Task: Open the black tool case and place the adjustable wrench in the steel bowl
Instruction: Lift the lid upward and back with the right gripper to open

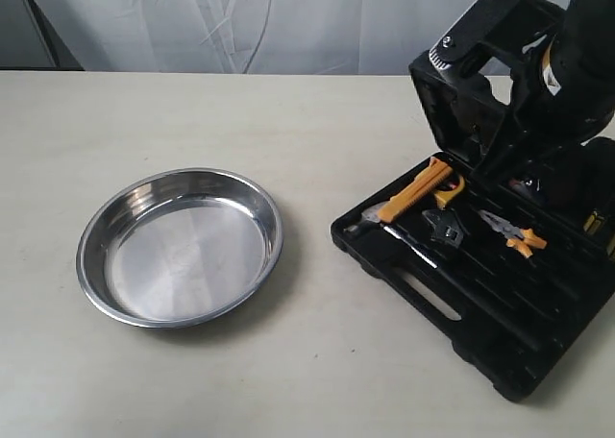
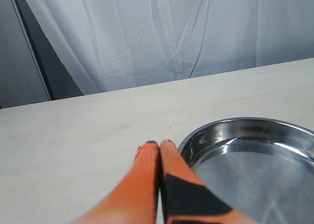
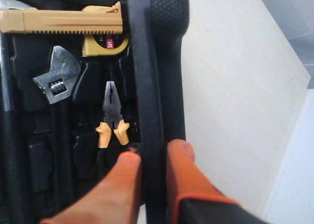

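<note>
1. The black tool case (image 1: 485, 337) lies open at the right of the pale table (image 1: 327, 121). Its base is flat on the table, and its lid (image 1: 459, 111) stands raised at the far side.
2. The right gripper (image 3: 149, 155) is clenched on the rim of the lid. One orange finger (image 3: 122, 182) is on the inner side and the other is on the outer side, both pressed against the black plastic. In the exterior view the right arm (image 1: 567, 63) looms over the lid.
3. The adjustable wrench (image 1: 444, 231) rests in a moulded slot in the case base, its silver jaw head and thumbwheel facing up. No gripper touches it.
4. Beside the wrench are the orange-handled pliers (image 1: 514, 234), nearer the lid side of the base. A long orange-yellow tool (image 1: 415, 194) and a small yellow tape measure (image 1: 448, 192) lie just past the wrench head. A long black rod-like tool (image 1: 411, 249) runs along the wrench's other side, towards the handle slot (image 1: 432, 299).
5. The steel bowl (image 1: 96, 222) sits upright on the table, left of the case and apart from it. Nothing lies in it.
6. The left gripper (image 2: 159, 146) is closed on nothing, with its orange fingertips (image 2: 147, 153) pressed together. It hangs well above the table, higher than the bowl's rolled rim, and does not touch the rim.
7. A white curtain (image 2: 162, 32) hangs behind the table.
</note>
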`<act>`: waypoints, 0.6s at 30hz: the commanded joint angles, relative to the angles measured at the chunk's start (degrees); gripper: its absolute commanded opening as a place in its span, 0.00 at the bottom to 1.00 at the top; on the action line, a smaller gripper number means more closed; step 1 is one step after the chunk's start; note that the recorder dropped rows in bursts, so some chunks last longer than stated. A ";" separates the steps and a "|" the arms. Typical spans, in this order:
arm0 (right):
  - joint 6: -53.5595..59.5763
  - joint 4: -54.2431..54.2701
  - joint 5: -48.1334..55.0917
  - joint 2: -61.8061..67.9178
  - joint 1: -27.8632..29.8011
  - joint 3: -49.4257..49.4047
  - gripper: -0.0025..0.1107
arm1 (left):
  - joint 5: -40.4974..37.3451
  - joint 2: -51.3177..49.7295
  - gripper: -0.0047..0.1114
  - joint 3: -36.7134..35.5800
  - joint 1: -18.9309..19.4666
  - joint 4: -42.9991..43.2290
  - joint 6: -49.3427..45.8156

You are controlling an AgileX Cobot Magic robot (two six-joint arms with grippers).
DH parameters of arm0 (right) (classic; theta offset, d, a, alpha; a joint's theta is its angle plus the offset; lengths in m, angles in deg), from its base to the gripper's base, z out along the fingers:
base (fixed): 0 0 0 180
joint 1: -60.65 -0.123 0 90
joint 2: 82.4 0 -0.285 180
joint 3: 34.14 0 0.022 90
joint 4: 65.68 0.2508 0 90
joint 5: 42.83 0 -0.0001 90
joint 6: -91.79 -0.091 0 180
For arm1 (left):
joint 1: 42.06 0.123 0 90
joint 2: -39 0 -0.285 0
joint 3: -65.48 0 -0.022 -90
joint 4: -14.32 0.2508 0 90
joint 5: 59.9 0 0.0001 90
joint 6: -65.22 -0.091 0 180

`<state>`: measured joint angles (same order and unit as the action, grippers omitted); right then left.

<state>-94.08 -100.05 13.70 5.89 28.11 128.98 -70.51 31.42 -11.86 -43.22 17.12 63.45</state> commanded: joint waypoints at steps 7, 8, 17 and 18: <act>-6.71 -9.19 4.03 -0.45 0.53 0.12 0.01 | 0.29 -0.20 0.04 0.12 -0.06 -0.09 0.05; -7.20 -10.31 4.60 -0.45 0.53 0.12 0.01 | 0.29 -0.20 0.04 0.12 -0.06 -0.09 0.05; -8.30 -15.08 8.45 -0.26 0.53 0.12 0.01 | 0.29 -0.20 0.04 0.12 -0.06 -0.09 0.05; -8.77 -15.85 8.59 -0.26 0.53 0.00 0.01 | 0.29 -0.20 0.04 0.12 -0.06 -0.09 0.05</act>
<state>-101.91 -109.80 19.60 5.99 28.22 128.98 -70.51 31.42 -11.86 -43.22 17.12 63.45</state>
